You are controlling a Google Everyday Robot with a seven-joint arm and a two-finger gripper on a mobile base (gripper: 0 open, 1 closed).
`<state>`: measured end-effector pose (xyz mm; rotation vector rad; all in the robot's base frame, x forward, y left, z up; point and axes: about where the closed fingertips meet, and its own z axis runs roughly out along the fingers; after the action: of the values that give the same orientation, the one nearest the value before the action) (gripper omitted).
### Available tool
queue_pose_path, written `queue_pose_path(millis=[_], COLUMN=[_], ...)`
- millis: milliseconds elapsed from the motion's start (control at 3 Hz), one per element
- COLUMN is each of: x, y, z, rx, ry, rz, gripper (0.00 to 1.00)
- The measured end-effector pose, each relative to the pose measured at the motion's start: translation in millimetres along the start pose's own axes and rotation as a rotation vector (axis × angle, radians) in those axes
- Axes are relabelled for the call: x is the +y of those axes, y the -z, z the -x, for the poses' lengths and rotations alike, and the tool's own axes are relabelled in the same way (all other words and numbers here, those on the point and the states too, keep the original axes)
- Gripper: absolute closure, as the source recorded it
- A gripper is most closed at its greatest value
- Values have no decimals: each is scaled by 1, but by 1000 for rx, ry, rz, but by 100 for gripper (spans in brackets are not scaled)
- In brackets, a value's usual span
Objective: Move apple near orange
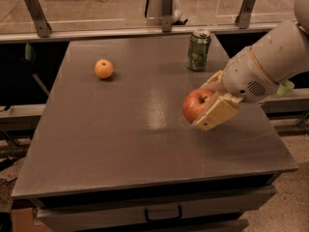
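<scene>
Red apple (pixel 195 105) in pincer (pixel 204 105); one orange (pixel 104 68)

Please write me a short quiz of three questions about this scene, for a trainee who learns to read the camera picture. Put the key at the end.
1. True or false: the orange lies on the table, well apart from the pincer.
2. Fill the gap: the green can stands ___ at the far side of the table, behind the pincer.
3. Choose one: what is the pincer shut on?
A) the apple
B) the green can
C) the orange

Key: 1 true; 2 upright; 3 A.
</scene>
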<state>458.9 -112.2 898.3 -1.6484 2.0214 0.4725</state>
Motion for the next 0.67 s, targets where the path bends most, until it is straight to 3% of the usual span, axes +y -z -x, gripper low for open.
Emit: queue_pose_path(millis=[333,667], x=[0,-16], y=[0,-17], z=[0,23], rx=[1,-7], ry=[0,31], rz=[1,2], gripper=[100,100])
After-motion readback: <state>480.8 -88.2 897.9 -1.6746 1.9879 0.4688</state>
